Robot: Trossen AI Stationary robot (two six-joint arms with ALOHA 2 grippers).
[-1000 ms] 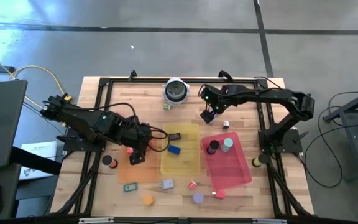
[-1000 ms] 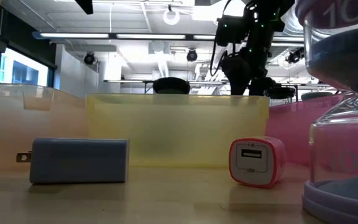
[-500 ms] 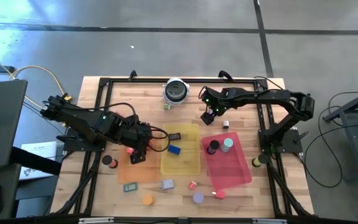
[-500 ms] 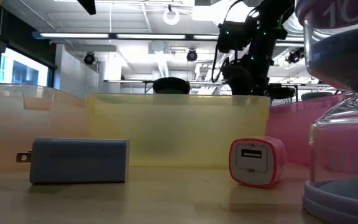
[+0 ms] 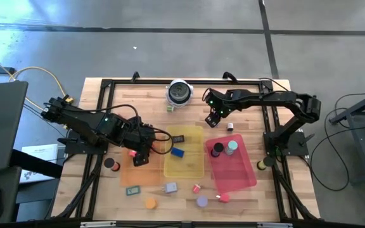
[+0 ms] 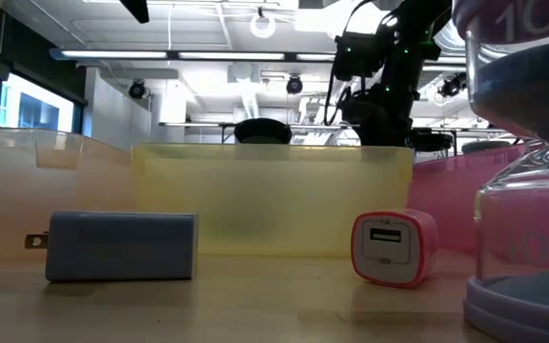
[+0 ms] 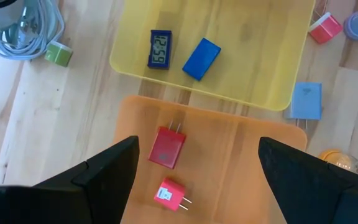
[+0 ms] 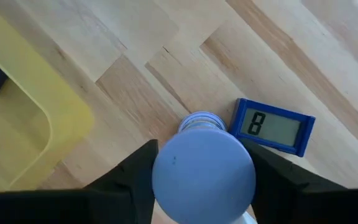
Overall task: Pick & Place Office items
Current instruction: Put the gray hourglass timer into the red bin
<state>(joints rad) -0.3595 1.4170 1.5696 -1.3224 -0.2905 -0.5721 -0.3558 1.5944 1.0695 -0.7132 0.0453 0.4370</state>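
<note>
Here the pale blue hourglass timer [image 8: 202,171] stands upright between the right hand [image 8: 201,180] fingers, pinched, its lower end hidden, beside a small blue clock [image 8: 271,126] on the tabletop [image 8: 166,56]. The left hand [image 7: 194,180] hangs spread above the orange tray [image 7: 229,162].

The left arm is stretched from the counter's left edge toward the middle, its wrist bent downward. The left gripper [image 5: 139,158] is held above the counter with its jaws spread wide and nothing between them. The right arm is folded at the elbow by the right edge and reached inward along the far side; the right gripper [image 5: 211,120] is pointed down, its jaws set around a pale blue hourglass-shaped item [image 8: 202,174].
</note>
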